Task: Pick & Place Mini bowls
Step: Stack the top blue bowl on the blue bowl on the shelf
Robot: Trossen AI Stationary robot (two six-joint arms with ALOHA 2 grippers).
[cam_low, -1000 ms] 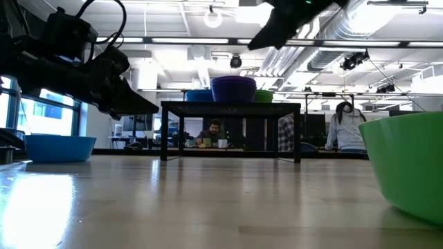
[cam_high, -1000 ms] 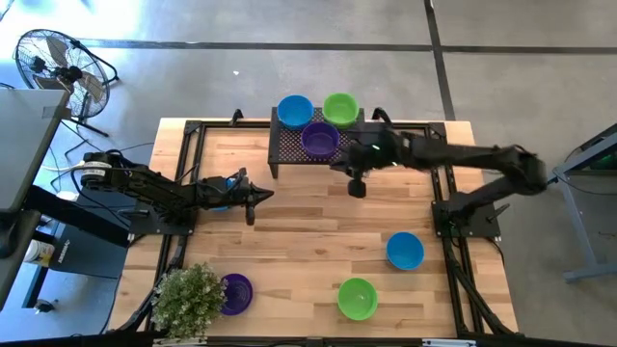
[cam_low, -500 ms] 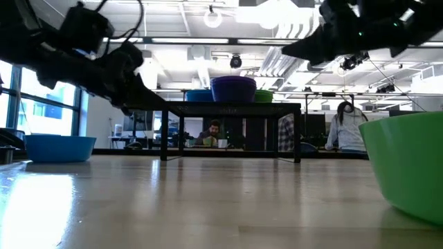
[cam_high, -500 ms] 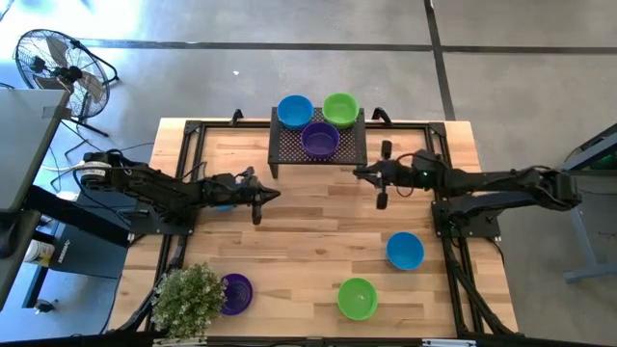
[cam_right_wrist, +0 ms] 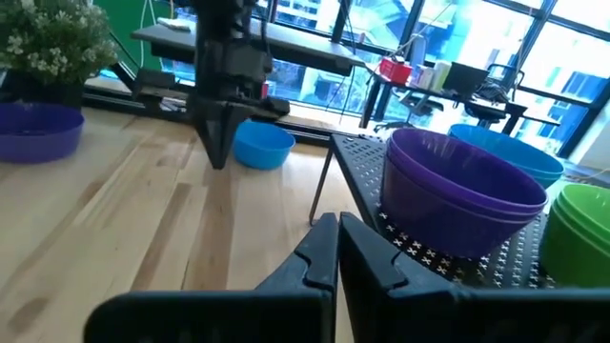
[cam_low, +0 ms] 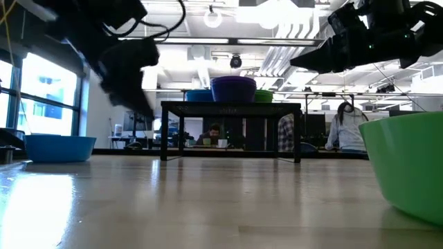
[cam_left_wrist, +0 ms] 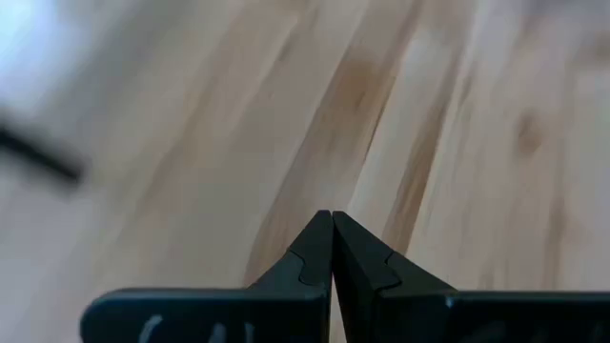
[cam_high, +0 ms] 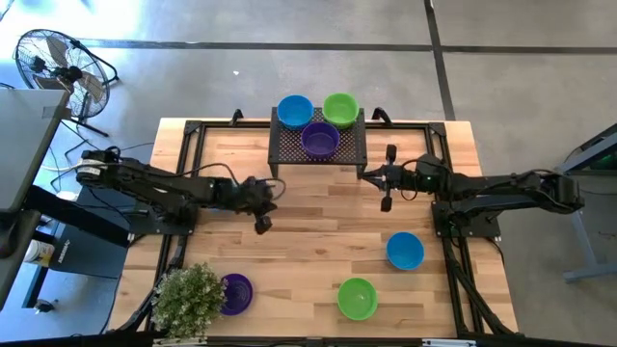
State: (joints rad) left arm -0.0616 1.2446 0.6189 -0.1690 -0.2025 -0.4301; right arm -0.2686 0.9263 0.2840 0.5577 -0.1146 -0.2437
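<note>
On the pale planked wooden table [cam_high: 318, 226], a black perforated metal rack [cam_high: 345, 149] carries smooth round purple [cam_high: 320, 140], blue [cam_high: 295, 110] and green plastic mini bowls [cam_high: 340, 108]. Left gripper [cam_high: 261, 225] and right gripper [cam_high: 387, 203] both hover over bare wood, fingers pressed together, empty. A small blue bowl [cam_right_wrist: 262, 145] is partly hidden behind the left arm.

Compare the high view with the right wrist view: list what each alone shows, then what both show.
Only the high view shows the green plastic bowl and blue plastic bowl on the wooden table's near right part, plus the floor fan.

Only the right wrist view shows the windows beyond the table.

Both show the black perforated metal rack carrying purple, blue and green bowls, the potted plant, the purple bowl beside the plant, the left gripper and the shut right gripper.
</note>
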